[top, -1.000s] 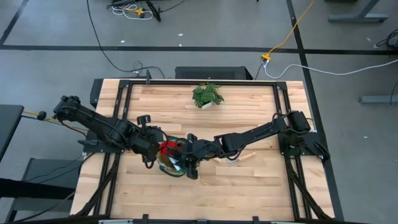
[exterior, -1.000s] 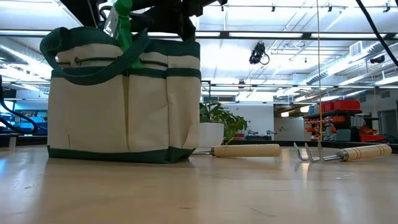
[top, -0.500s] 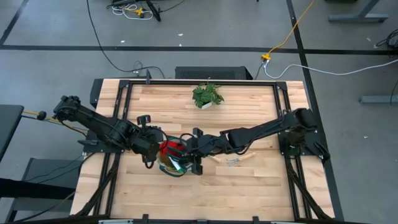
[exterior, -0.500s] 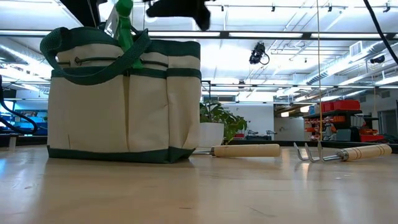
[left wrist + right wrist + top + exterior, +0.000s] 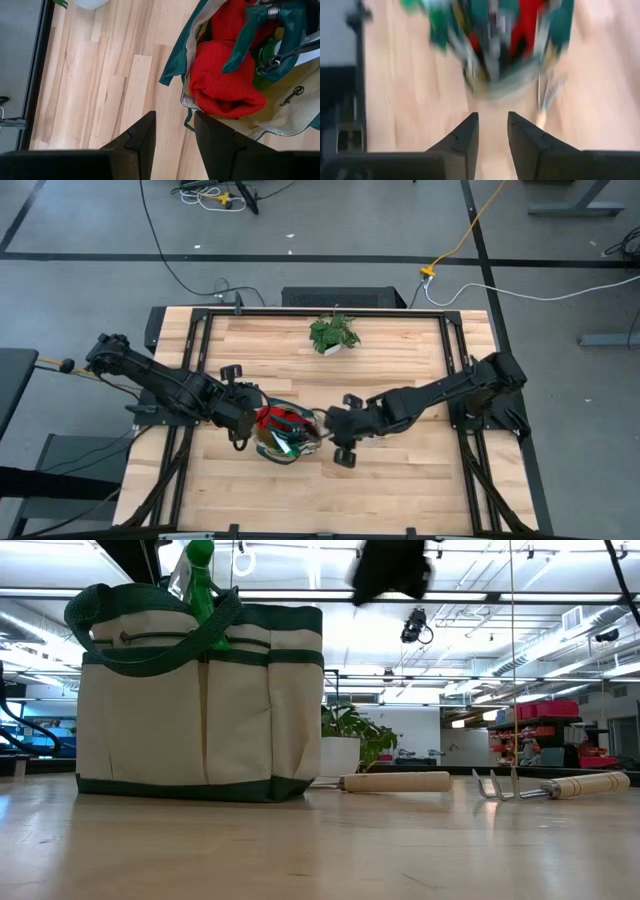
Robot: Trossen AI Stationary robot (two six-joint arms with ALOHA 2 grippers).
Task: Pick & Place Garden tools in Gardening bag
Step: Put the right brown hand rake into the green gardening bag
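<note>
High view: my right gripper (image 5: 343, 442), fingers slightly parted and empty, hangs beside the gardening bag (image 5: 283, 433); the rake (image 5: 550, 785) lies hidden beneath my arm. Left gripper (image 5: 173, 142) parted.

**Off-task items on and around the table**

Potted plant (image 5: 333, 333) at the far edge of the wooden table (image 5: 400, 480), near the middle, leafy green in a white pot; seen again in the low view (image 5: 350, 745) behind the other things. Grey floor (image 5: 80, 220) around the table, marked with dark tape lines. Yellow cable (image 5: 470, 230) running from the far right down to the table's far edge. Black cable (image 5: 160, 250) looping in from far left. Ceiling lights (image 5: 480, 600) and shelving beyond.
</note>
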